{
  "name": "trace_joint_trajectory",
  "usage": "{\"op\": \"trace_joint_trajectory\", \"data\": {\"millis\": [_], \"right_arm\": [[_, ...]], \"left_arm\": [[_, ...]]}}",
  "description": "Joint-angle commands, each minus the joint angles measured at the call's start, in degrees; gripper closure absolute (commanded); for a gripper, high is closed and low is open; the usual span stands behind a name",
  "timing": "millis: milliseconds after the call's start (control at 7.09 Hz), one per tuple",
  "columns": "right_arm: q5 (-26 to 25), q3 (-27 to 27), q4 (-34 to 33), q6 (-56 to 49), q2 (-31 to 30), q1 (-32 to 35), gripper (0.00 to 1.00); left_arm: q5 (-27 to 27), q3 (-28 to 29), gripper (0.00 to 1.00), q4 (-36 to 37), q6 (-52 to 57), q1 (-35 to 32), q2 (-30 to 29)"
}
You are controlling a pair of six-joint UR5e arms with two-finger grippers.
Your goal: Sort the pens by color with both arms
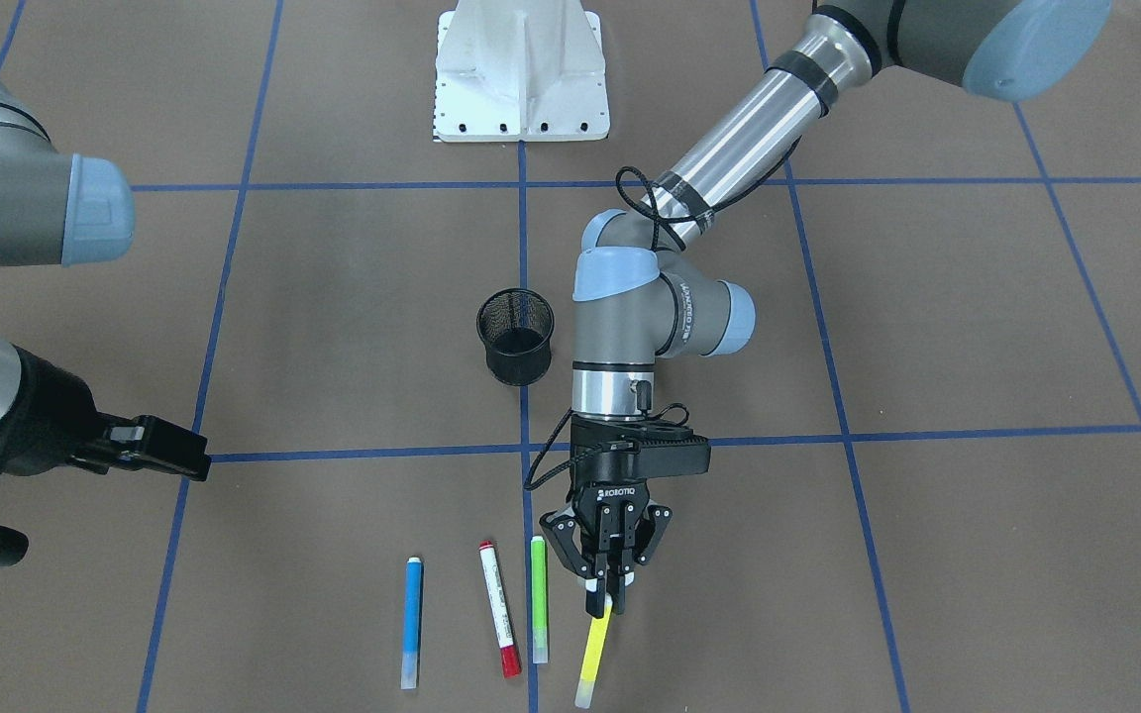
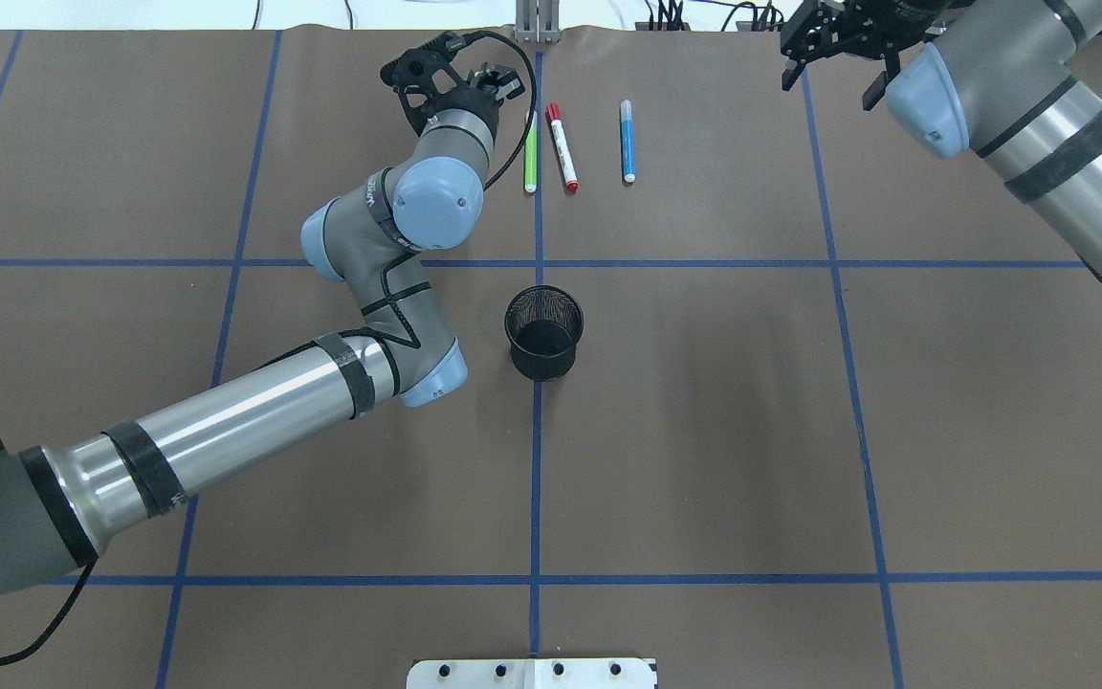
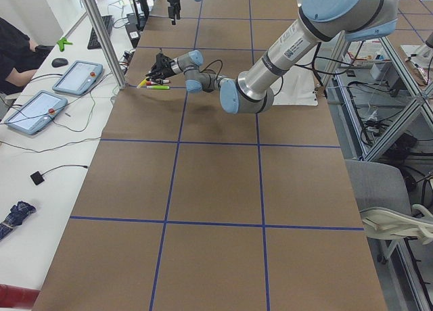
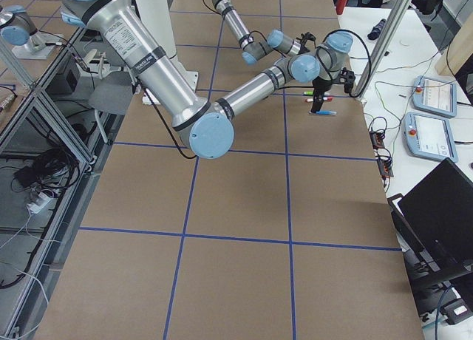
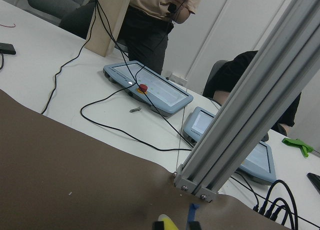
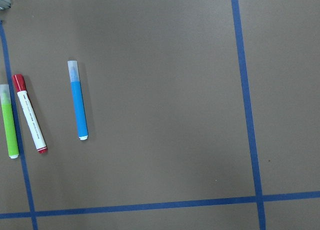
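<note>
Table cover (image 1: 927, 327) matt brown paper; pens (image 1: 412, 622) smooth plastic; cup (image 1: 515, 337) black wire mesh.

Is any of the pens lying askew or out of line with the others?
Yes, the yellow pen. It slants away from the green pen, red pen and blue pen, which lie nearly parallel in a row; the left tool grips one end of it. Nothing looks spilled or damaged.

Yellow pen (image 1: 593, 654) top end hidden w/in left gripper (image 1: 606, 599)
</note>
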Motion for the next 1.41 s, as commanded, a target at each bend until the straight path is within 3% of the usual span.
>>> {"op": "trace_joint_trajectory", "data": {"millis": [0, 141, 282, 423, 705, 987, 1269], "right_arm": [[-0.02, 0.00, 0.03, -0.01, 0.06, -0.01, 0.00], [0.07, 0.35, -0.06, 0.08, 0.59, 0.08, 0.00], [-0.45, 1.57, -0.06, 0.51, 0.59, 0.52, 0.00], [-0.72, 3.06, -0.14, 0.69, 0.68, 0.70, 0.00], [-0.71, 3.60, -0.23, -0.18, 0.07, 1.84, 0.00], [-0.89, 2.90, -2.67, -1.23, -0.29, 3.85, 0.00], [-0.98, 2.99, -12.40, -10.50, -0.11, 5.87, 0.00]], "left_arm": [[-0.13, -0.19, 0.01, 0.25, 0.49, 0.36, 0.56], [-1.44, -2.72, 0.00, 0.25, 4.76, 0.36, 1.44], [-4.84, -8.92, 0.00, 0.34, 12.89, 0.09, 4.40], [-6.27, -11.60, 0.00, -0.01, 18.37, -0.17, 9.05], [-12.23, -15.57, 0.00, 1.73, 23.08, -3.66, 10.41], [-27.47, -20.64, 0.00, 11.36, 23.25, -10.94, 13.02], [-42.78, -25.05, 0.00, 29.43, 39.59, -20.52, 14.89]]}}
